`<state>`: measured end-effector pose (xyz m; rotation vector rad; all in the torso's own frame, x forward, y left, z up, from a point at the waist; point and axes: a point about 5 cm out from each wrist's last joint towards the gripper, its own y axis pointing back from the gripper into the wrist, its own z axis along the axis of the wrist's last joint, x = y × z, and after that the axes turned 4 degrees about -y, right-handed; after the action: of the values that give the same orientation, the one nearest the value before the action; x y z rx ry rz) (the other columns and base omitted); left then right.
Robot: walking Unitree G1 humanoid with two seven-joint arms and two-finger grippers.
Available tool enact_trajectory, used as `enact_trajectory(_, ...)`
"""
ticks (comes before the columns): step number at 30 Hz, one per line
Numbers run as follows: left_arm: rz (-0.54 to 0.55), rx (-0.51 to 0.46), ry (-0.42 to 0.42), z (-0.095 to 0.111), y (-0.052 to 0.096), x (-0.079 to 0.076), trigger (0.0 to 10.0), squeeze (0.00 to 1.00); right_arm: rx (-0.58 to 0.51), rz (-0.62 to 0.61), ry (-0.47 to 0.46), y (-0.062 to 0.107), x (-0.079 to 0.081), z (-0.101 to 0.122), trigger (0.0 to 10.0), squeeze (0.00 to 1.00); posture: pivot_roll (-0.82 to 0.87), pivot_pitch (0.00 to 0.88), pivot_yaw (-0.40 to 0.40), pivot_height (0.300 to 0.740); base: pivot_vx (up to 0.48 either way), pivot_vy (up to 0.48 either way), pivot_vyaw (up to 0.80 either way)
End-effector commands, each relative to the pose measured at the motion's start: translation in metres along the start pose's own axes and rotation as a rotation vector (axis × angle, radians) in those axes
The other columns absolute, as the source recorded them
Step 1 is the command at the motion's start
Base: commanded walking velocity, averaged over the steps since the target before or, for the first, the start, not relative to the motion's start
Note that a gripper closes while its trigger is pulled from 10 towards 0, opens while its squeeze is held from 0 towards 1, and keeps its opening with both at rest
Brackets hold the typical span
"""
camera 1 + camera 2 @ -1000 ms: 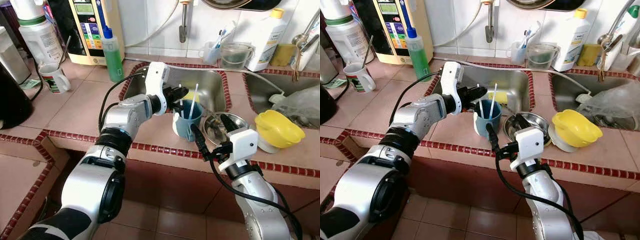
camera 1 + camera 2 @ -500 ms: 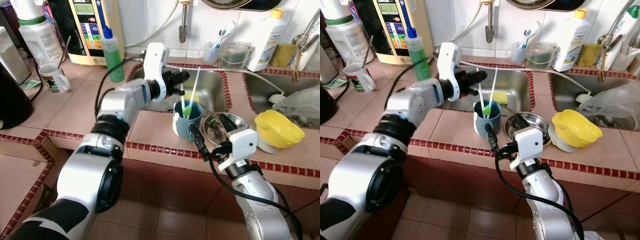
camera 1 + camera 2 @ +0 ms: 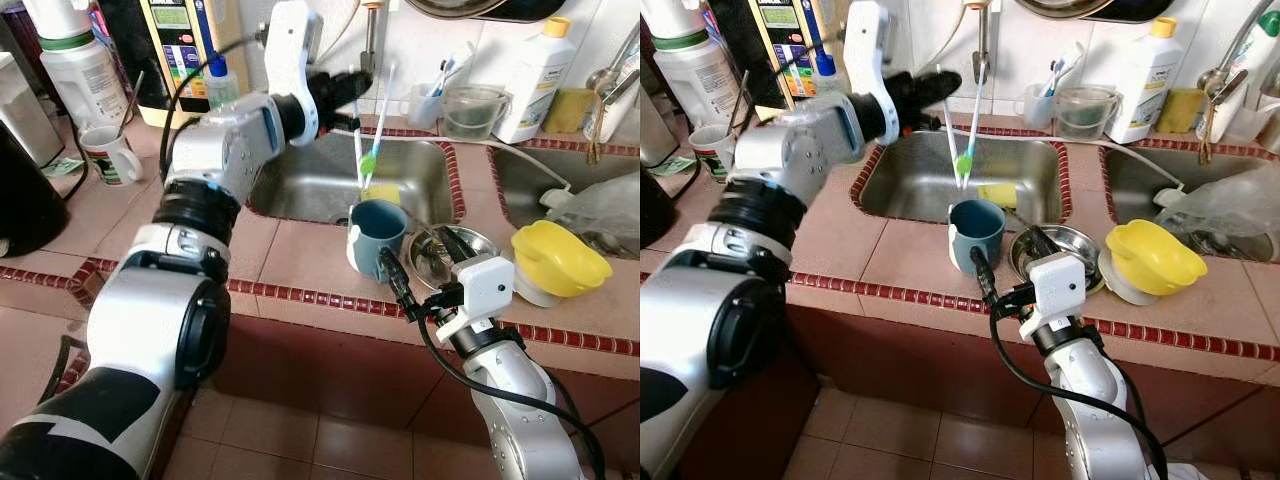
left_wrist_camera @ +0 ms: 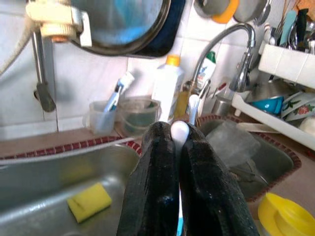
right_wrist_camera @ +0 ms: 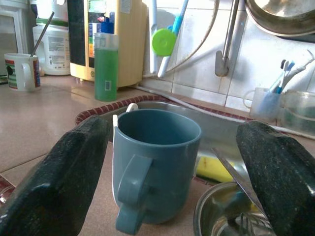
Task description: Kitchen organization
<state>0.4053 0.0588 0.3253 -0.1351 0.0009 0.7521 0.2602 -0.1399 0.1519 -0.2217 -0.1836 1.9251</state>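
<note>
Where the pink-tiled counter with its dark red edging meets the wall, a rectangular stainless-steel sink is sunk into it, a yellow sponge lying at its near edge. On the tiles in front stands a glazed blue-grey ceramic mug, handle toward the robot, and just beside it a shallow round steel bowl holding cutlery that is hard to make out. Further right sits a glossy yellow plastic bowl, tilted on something white that it mostly hides. The left gripper hangs above the sink, its black fingers clenched on one of two slim plastic utensils, one white-handled and one pale blue with a round green piece above its lower end; their lower ends hang above the mug's mouth, clear of it. In the left wrist view the fingers cover all but a white rounded end, a second pale end behind it and a bit of blue. The right gripper rests low at the counter edge, fingers spread wide to either side of the mug, not touching it.
</note>
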Motion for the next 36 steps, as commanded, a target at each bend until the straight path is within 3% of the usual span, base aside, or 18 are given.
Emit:
enact_trajectory(1, 0.009, -0.039, -0.016, 0.012, 0.001, 0.003, 10.0, 0.00, -0.003, 0.009, 0.003, -0.002, 0.001, 0.000, 10.0, 0.00, -0.02, 0.000, 0.068, 0.740, 0.000, 0.000, 0.00)
enact_trajectory(6, 0.061, -0.054, -0.055, 0.007, 0.002, 0.008, 10.0, 0.00, -0.012, 0.004, 0.001, -0.004, 0.002, 0.001, 10.0, 0.00, -0.02, 0.000, 0.070, 0.740, 0.000, 0.000, 0.00)
enact_trajectory(9, 0.123, -0.076, -0.041, -0.008, 0.005, 0.014, 10.0, 0.00, -0.027, -0.009, -0.005, -0.005, 0.000, 0.004, 10.0, 0.00, -0.02, 0.000, 0.071, 0.740, 0.000, 0.000, 0.00)
enact_trajectory(18, 0.156, -0.064, -0.079, -0.035, 0.008, 0.017, 10.0, 0.00, -0.044, -0.023, -0.019, -0.007, -0.001, 0.007, 10.0, 0.00, -0.03, 0.000, 0.072, 0.740, 0.000, 0.000, 0.00)
enact_trajectory(27, 0.131, -0.081, -0.065, -0.034, 0.007, 0.015, 10.0, 0.00, -0.041, -0.022, -0.019, -0.006, -0.001, 0.006, 10.0, 0.00, -0.03, 0.000, 0.072, 0.740, 0.000, 0.000, 0.00)
enact_trajectory(36, 0.122, -0.076, -0.055, -0.036, 0.006, 0.013, 10.0, 0.00, -0.043, -0.023, -0.021, -0.005, -0.001, 0.007, 10.0, 0.00, -0.04, 0.000, 0.070, 0.740, 0.275, 0.000, 0.00)
